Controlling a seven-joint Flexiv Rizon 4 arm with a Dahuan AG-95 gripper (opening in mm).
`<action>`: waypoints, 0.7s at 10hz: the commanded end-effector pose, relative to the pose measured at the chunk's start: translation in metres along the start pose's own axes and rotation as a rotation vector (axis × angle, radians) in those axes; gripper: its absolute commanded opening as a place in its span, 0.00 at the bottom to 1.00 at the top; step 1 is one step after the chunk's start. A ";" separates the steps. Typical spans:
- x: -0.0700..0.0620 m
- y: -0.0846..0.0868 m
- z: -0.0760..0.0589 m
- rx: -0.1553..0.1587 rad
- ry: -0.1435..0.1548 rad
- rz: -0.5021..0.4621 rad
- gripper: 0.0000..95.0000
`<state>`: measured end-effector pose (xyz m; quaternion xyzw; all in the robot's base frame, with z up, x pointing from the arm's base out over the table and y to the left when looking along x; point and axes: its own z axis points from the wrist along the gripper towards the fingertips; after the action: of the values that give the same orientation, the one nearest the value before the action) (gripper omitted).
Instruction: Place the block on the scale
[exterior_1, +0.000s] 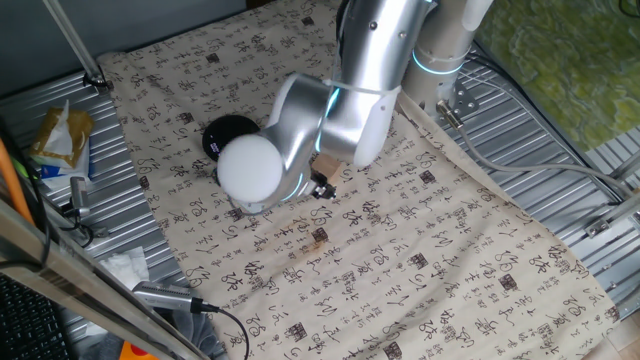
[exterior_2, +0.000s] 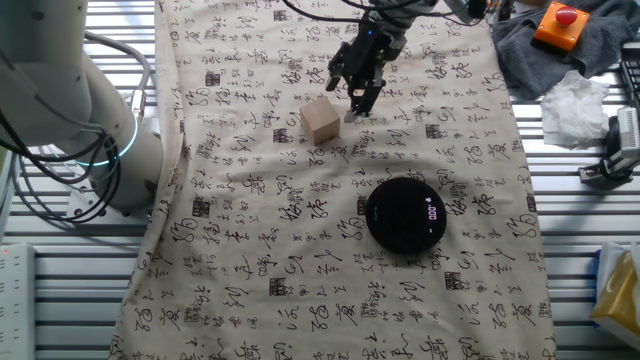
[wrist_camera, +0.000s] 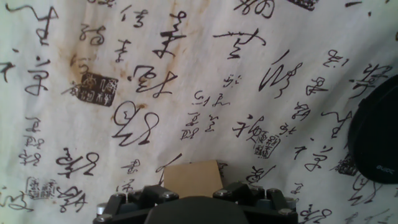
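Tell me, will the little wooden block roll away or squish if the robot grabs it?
Probably not. The block is a cube with flat faces and sits flat on the cloth, so it should slide or stay put rather than roll. It looks like solid wood, so likely stiff, and light for the tool. Its plain smooth sides might slip a little in a loose grip.

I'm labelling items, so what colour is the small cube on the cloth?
The small wooden cube is light tan with plain faces, seen best in the other fixed view.
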<state>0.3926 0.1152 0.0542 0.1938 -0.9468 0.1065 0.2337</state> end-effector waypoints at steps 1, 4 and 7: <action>0.001 0.000 0.002 0.004 0.000 0.001 0.80; 0.006 -0.004 0.006 0.011 0.000 -0.012 0.60; 0.013 -0.006 0.011 0.012 -0.002 -0.018 0.60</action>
<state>0.3779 0.1012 0.0523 0.2036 -0.9450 0.1093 0.2313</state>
